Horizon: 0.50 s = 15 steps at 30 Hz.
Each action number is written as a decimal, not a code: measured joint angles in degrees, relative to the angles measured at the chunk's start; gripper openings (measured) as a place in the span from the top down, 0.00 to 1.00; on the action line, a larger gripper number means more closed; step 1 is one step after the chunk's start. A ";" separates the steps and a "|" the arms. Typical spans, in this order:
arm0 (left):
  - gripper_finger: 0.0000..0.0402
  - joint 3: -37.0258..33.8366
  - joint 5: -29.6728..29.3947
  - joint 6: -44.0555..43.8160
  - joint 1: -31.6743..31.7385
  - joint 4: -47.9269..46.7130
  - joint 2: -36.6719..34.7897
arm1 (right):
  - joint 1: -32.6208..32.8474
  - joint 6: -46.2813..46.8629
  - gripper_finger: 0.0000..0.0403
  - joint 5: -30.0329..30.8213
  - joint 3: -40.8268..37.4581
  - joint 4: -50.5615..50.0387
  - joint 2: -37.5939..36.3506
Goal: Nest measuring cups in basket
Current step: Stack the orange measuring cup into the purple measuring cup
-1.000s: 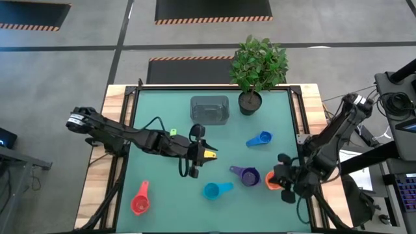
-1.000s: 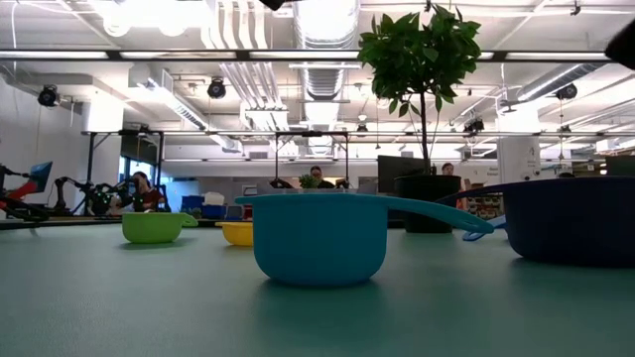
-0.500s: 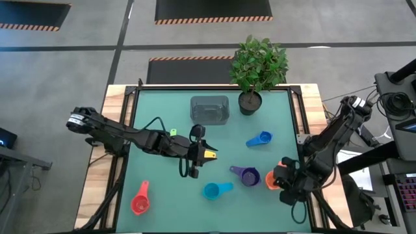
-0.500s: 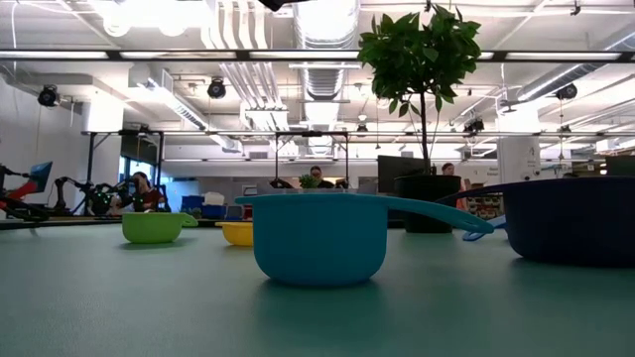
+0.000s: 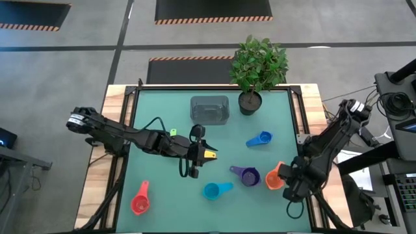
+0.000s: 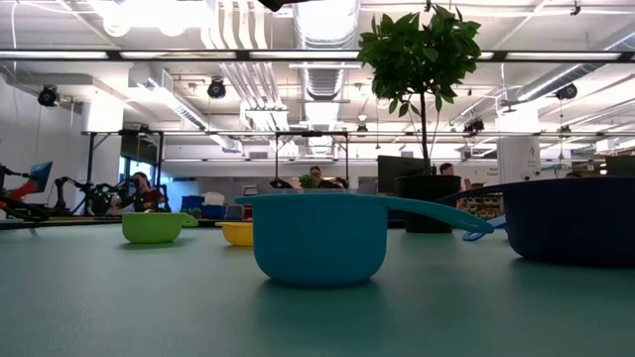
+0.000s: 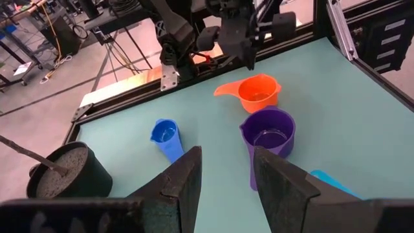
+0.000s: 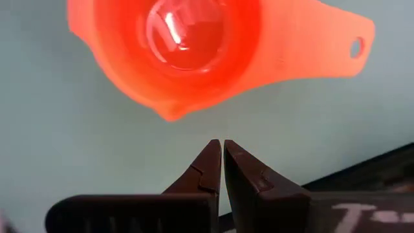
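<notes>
Orange plastic is what we track first: from above, the orange cup (image 5: 273,177) sits upright near the table's right edge, just beside the right gripper (image 5: 290,189), whose jaws are closed on nothing. The grey basket (image 5: 209,109) stands well apart at the far side, apparently empty. The left gripper (image 5: 203,154) hovers mid-table with something yellow standing below its part-open fingers, which we take for the yellow cup (image 5: 209,155).

At table height we see the teal cup (image 6: 319,238) close up, upright, a green cup (image 6: 153,227) behind.

From the left wrist, the purple cup (image 7: 270,134) and a blue cup (image 7: 167,136) stand near each other.

From the right wrist, the closed tips point just short of the orange cup's spout.

We judge no cup nested yet; next, the right jaws must open and take that rim or handle.
</notes>
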 joint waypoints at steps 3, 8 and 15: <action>0.70 0.00 0.00 0.00 0.00 -0.03 0.00 | -0.02 -1.62 0.98 0.07 -0.25 0.20 2.56; 0.70 0.00 0.00 0.51 0.00 -0.01 0.00 | -0.20 -4.69 0.98 3.36 -0.32 0.98 6.66; 0.70 0.00 0.00 1.31 0.00 0.07 0.00 | -4.00 -11.93 0.98 8.83 -0.26 8.97 9.34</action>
